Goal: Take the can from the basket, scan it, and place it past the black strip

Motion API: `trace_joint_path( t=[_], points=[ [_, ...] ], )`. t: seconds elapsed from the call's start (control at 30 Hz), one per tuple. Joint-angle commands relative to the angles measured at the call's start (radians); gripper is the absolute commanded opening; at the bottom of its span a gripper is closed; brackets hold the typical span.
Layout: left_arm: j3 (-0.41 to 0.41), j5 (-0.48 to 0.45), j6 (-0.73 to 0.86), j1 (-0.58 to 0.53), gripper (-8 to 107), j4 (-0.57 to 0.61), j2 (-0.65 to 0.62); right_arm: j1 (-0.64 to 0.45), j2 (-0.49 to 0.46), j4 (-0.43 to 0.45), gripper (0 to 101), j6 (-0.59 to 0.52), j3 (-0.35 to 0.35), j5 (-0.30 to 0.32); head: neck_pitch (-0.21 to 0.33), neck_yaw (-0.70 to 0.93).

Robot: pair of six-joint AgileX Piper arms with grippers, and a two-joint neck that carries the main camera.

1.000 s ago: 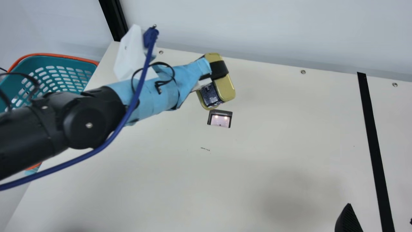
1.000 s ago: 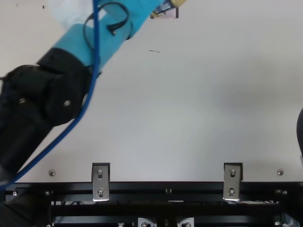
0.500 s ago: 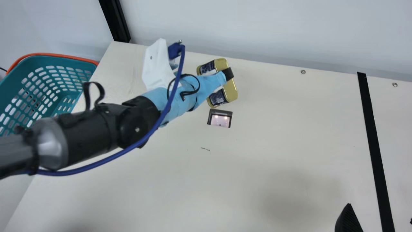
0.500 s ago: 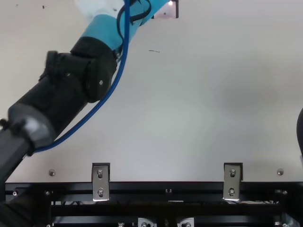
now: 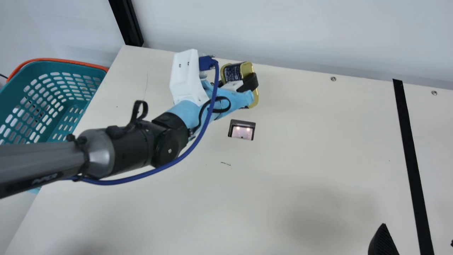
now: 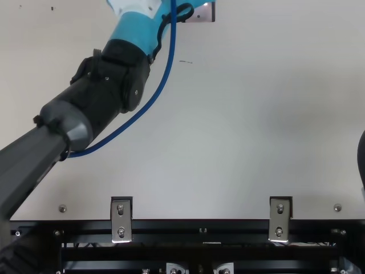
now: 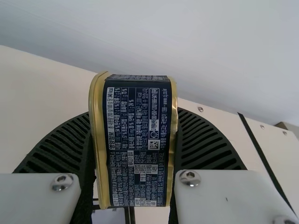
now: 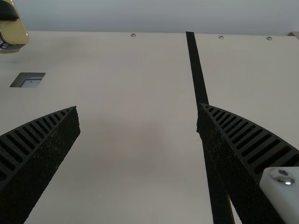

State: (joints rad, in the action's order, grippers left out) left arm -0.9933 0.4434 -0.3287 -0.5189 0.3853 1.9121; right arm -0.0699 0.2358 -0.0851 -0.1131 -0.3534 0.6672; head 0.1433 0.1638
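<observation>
Gotta be a robotics lab: metal brackets (image 6: 121,220), screwed-down table (image 5: 318,148), lit scan window (image 5: 242,132) near the left gripper's (image 5: 248,86) jaws.

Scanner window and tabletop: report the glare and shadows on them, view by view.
Main view: two bright spots in the scanner window, a soft, broad shadow low on the table, right of centre; top view: faint shading on the table's right half; right wrist view: a dim patch on the table, seen between the right gripper's fingers.
</observation>
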Motion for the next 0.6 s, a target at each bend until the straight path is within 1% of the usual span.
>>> trace_joint_path(
  t=[0.0,0.13,0.27,0.43,0.57],
  points=[
    [-0.004,0.008,0.017,-0.003,10,0.001,0.011,0.000,0.000,0.000,101,0.000,0.000,0.000,0.004,-0.001],
    [-0.012,0.012,0.033,-0.010,10,-0.003,0.026,0.000,0.000,0.000,101,0.000,0.000,0.000,0.004,-0.001],
    [-0.012,-0.005,0.024,-0.023,10,-0.023,0.016,0.000,0.000,0.000,101,0.000,0.000,0.000,0.004,-0.001],
    [-0.003,-0.057,0.003,-0.038,10,-0.054,-0.029,0.000,0.000,0.000,101,0.000,0.000,0.000,0.004,-0.001],
    [0.007,-0.124,0.004,-0.046,10,-0.075,-0.080,0.000,0.000,0.000,101,0.000,0.000,0.000,0.004,-0.001]
  ],
)
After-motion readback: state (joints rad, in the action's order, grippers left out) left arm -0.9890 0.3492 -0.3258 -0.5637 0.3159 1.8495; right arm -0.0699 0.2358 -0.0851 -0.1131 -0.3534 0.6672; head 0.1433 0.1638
